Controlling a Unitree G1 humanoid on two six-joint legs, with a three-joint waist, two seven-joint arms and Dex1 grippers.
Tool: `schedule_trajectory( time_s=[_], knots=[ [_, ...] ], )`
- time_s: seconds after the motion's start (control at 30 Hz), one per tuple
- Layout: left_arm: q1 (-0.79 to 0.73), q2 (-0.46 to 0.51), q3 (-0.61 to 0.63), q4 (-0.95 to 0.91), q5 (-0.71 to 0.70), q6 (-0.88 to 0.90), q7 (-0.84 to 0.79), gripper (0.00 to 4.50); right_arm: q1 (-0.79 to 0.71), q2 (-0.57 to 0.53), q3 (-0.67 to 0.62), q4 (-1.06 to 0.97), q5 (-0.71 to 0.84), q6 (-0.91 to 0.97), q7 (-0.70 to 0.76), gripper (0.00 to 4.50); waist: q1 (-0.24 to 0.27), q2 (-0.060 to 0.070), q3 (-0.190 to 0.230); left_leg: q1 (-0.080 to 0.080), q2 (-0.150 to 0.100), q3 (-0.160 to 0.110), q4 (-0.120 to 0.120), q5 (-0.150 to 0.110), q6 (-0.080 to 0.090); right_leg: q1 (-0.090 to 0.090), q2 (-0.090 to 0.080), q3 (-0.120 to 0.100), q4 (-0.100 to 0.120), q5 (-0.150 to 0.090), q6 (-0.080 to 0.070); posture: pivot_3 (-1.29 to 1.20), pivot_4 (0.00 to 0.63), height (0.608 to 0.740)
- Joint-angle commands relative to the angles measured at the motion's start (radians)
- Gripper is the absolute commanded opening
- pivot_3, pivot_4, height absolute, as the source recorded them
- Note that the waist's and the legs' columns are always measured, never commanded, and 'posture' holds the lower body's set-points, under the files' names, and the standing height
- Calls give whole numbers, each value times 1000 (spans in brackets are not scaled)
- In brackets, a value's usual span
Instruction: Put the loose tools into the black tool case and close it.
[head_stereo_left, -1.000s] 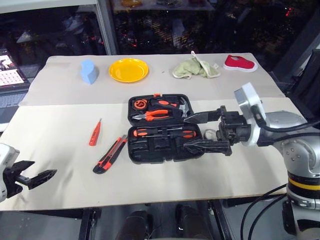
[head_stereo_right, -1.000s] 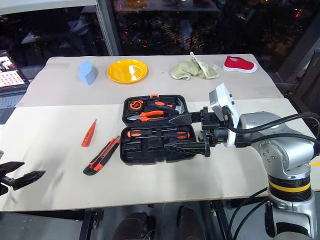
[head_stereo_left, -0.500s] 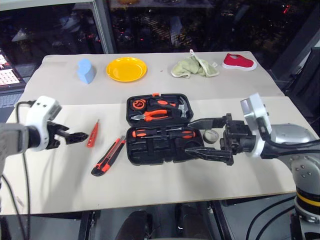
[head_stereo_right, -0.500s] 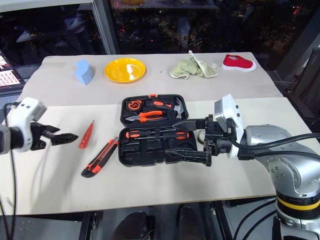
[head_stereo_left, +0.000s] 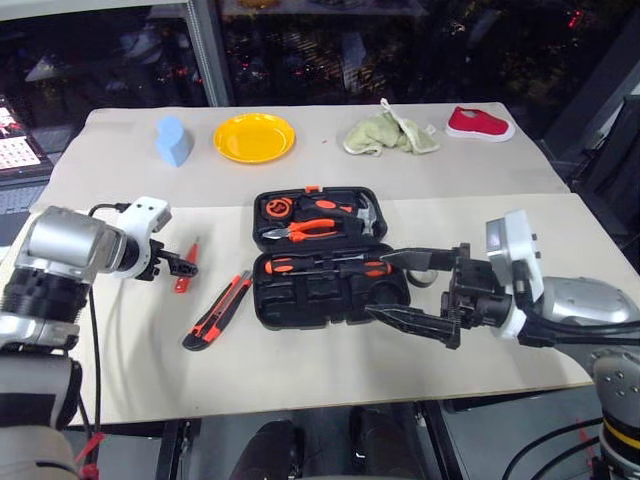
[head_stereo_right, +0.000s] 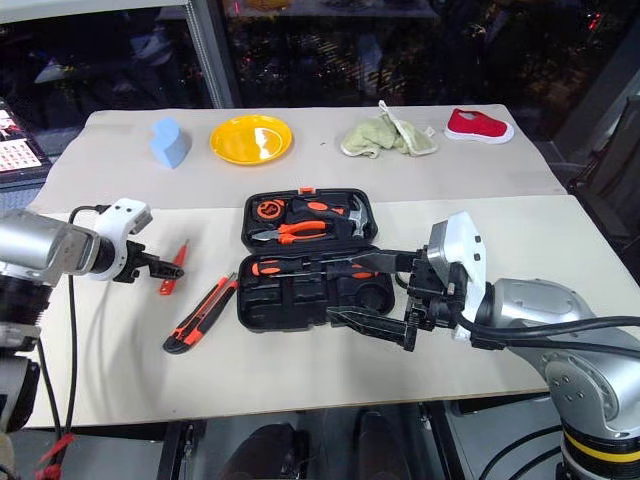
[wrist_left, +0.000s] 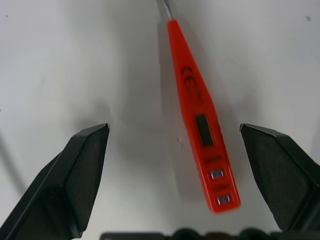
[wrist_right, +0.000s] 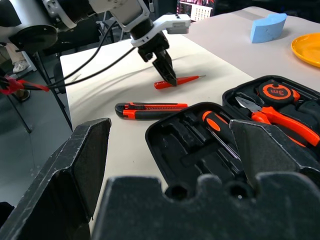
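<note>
The black tool case (head_stereo_left: 300, 300) lies open mid-table. Two orange-and-black screwdrivers (head_stereo_left: 325, 266) rest in its near half; pliers, hammer and tape measure fill the far half. A slim orange tester screwdriver (wrist_left: 200, 120) lies on the table left of the case, between the spread fingers of my open left gripper (head_stereo_left: 187, 266), which points down at it without touching. An orange-black utility knife (head_stereo_left: 220, 310) lies between tester and case. My right gripper (head_stereo_left: 377, 285) hovers open and empty over the case's right end. A small tape roll (head_stereo_left: 424, 278) peeks from behind its upper finger.
Along the far edge of the table stand a blue sponge (head_stereo_left: 175, 140), a yellow plate (head_stereo_left: 255, 138), a green cloth (head_stereo_left: 390, 135) and a red shoe (head_stereo_left: 478, 124). The table's front edge (head_stereo_left: 300, 405) runs close below the knife and the case.
My left arm has swung in from the front left corner of the table to hover over the tester screwdriver. The right gripper has drawn back slightly towards me, still open.
</note>
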Motion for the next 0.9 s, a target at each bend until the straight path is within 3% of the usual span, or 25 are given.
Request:
schedule_trajectory(
  time_s=[0.03,0.13,0.17,0.3,0.43,0.53,0.63,0.9],
  knots=[
    [-50,-33,-25,79,44,-37,-30,4500,7,-9,-27,-43,25,-32,-36,4426,1,0,0,0,0,0,0,0,0,0,0,0,0,0,0,0,150,740],
    [-72,-63,-44,136,71,-47,-52,4500,24,-11,-34,-54,37,-39,-55,4426,4,0,0,0,0,0,1,0,1,1,-4,0,0,0,0,0,150,740],
    [-77,-72,-48,153,78,-49,-58,3983,29,-10,-35,-57,41,-41,-62,4500,5,0,0,0,0,0,1,0,1,1,-4,0,1,0,0,0,150,740],
    [-85,-111,-66,203,110,-62,-83,2916,45,-6,-42,-67,56,-51,-85,4500,8,2,-2,1,0,0,2,0,2,2,-5,-1,1,0,1,0,150,740],
    [-90,-147,-76,235,142,-77,-105,1324,53,-8,-46,-72,68,-58,-108,4500,15,3,-3,1,-1,1,2,0,4,2,-5,-1,1,0,2,0,150,740],
    [-95,-152,-74,261,170,-103,-115,415,59,-16,-50,-73,77,-64,-118,4500,23,4,-4,1,-1,1,3,-1,5,3,-5,-1,1,0,2,0,150,740],
    [-100,-128,-75,291,205,-167,-144,423,84,-29,-63,-78,79,-68,-121,4500,26,6,-6,1,-2,2,3,0,6,3,-5,-1,1,1,3,0,150,740],
    [-174,-76,-146,196,295,-575,-409,422,207,-101,-106,-99,115,-45,-124,4500,26,2,-4,-3,-1,1,4,0,7,1,-7,0,0,1,3,0,150,740]
  ],
)
